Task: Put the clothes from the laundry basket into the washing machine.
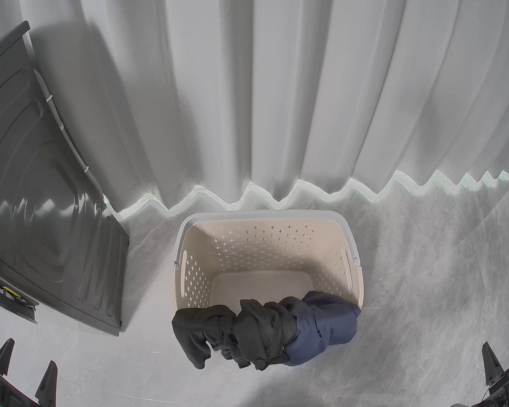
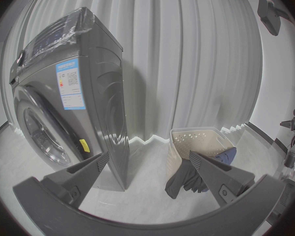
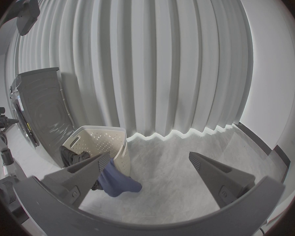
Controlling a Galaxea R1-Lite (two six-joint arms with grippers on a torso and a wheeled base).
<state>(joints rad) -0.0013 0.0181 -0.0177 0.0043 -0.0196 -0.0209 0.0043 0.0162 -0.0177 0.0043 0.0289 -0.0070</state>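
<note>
A cream laundry basket (image 1: 333, 219) stands on the floor in front of a white curtain. Dark grey clothes (image 1: 232, 328) and a navy garment (image 1: 325, 323) hang over its near rim; they also show in the left wrist view, the dark clothes (image 2: 180, 181) beside the basket (image 2: 200, 140). The grey washing machine (image 1: 34, 210) stands to the left, its round door (image 2: 44, 131) open. My left gripper (image 1: 25, 366) is low at the left, open and empty. My right gripper (image 1: 506, 349) is low at the right, open and empty. The navy garment (image 3: 116, 182) drapes off the basket (image 3: 98, 140).
The white pleated curtain (image 1: 277, 86) hangs close behind the basket. Pale marble floor (image 1: 435, 289) lies open to the right of the basket and between the basket and the machine.
</note>
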